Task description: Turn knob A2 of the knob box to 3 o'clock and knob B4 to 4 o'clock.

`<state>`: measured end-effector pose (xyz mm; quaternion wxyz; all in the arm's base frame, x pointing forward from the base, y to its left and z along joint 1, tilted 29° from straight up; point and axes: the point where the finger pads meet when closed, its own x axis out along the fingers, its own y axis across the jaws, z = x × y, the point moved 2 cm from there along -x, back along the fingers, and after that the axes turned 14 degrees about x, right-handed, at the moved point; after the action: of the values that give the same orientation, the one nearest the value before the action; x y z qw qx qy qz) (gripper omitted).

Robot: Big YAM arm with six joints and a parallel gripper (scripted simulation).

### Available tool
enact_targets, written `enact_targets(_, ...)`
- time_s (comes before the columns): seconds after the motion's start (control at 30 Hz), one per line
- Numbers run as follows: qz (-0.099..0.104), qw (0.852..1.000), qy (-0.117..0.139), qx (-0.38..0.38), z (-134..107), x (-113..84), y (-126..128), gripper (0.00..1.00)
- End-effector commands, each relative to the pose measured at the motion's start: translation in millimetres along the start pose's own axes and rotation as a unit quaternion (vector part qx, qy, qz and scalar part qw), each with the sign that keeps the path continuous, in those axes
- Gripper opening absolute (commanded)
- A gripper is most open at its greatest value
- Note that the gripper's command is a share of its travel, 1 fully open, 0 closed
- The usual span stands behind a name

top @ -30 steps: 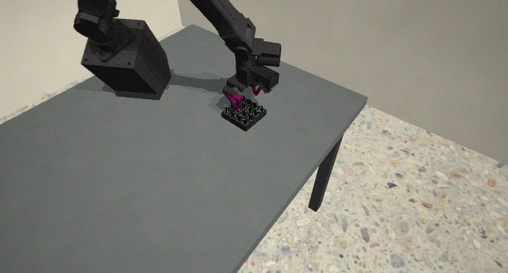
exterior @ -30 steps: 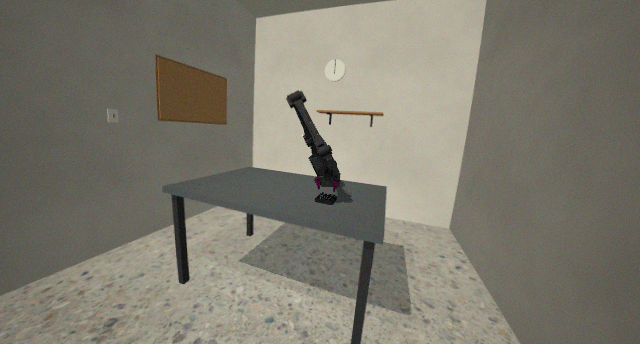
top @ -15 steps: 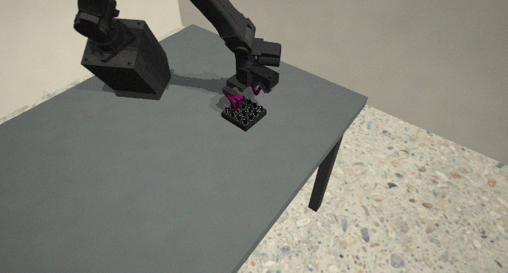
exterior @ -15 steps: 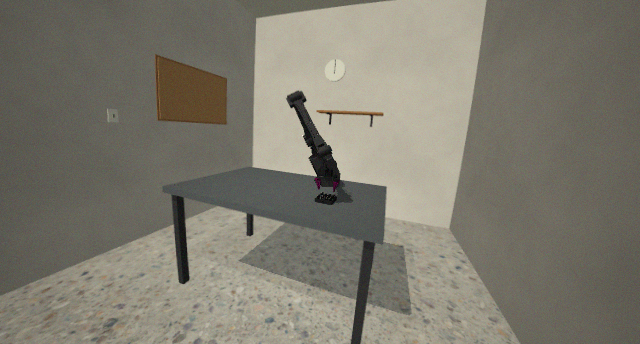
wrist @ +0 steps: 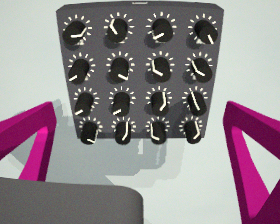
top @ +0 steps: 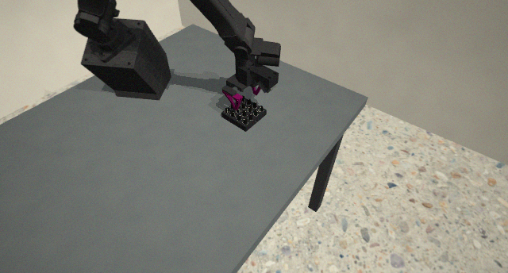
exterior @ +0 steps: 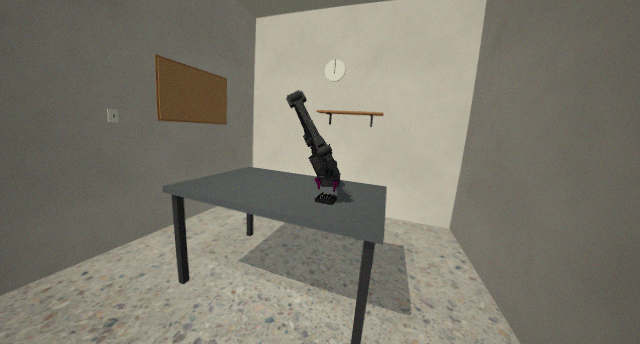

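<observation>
A black knob box (top: 244, 113) with sixteen white-lined knobs stands on the grey table (top: 119, 178) near its far right edge, directly beneath a black robot arm's gripper (top: 242, 95), whose magenta fingers are spread wide and hold nothing.

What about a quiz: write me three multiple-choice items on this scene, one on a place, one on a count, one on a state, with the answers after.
1. Where does the knob box stand?
A. on the floor
B. on the table, near its far edge
C. on the wall shelf

2. How many knobs does the box carry?
A. 9
B. 12
C. 16

3. How is the gripper?
A. open, above the box, holding nothing
B. shut on a knob
C. shut on the box's side

Answers: 1 B, the top view shows it on the grey top under the arm. 2 C, the wrist view shows four rows of four. 3 A, the pink fingers stand wide on either side.
</observation>
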<state>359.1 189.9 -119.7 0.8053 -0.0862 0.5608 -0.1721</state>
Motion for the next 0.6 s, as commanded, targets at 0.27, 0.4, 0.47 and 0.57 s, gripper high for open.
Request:
enact_targets(0.27,0.016,1.000,-0.016,0.006,-11.1,-13.7,5.1,1.00)
enact_targets(0.4,0.016,1.000,-0.016,0.006,-19.7,-13.3,2.9,1.00)
enact_targets(0.47,0.016,1.000,-0.016,0.006,-24.1,-13.1,1.7,1.00)
enact_targets(0.57,0.016,1.000,-0.015,0.005,-30.5,-12.6,0.1,1.00)
